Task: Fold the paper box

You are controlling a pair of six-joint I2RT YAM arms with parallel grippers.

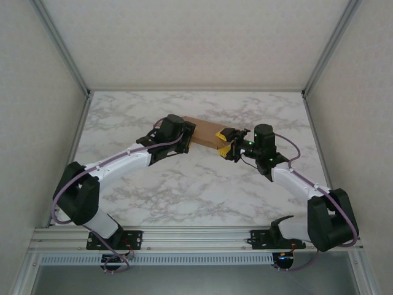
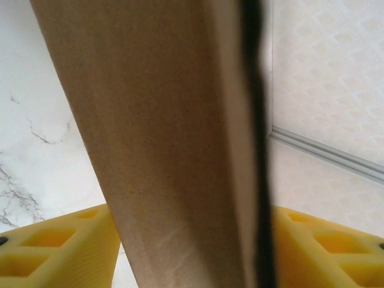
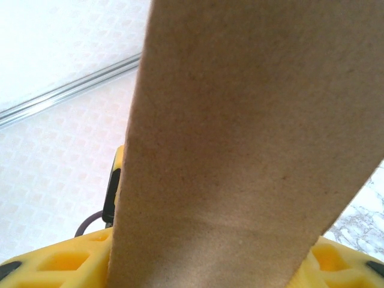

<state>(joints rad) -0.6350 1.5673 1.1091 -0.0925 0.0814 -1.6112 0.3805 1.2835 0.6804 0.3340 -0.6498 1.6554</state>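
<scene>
The paper box (image 1: 202, 132) is a flat brown cardboard shape held up over the middle of the marble table, between both arms. My left gripper (image 1: 186, 140) is at its left end. In the left wrist view the box (image 2: 174, 150) fills the span between my yellow fingers (image 2: 66, 246), which are closing on its two sides; left gripper (image 2: 195, 252) is not yet shut on it. My right gripper (image 1: 226, 142) clamps the right end. In the right wrist view the cardboard (image 3: 240, 138) runs up from between the yellow fingers (image 3: 54, 258); right gripper (image 3: 207, 258) is shut on it.
The marble table (image 1: 184, 190) lies under the box, with white enclosure walls and a metal frame rail (image 1: 73, 67) around it. Both arms reach inward from their bases at the near edge (image 1: 196, 239).
</scene>
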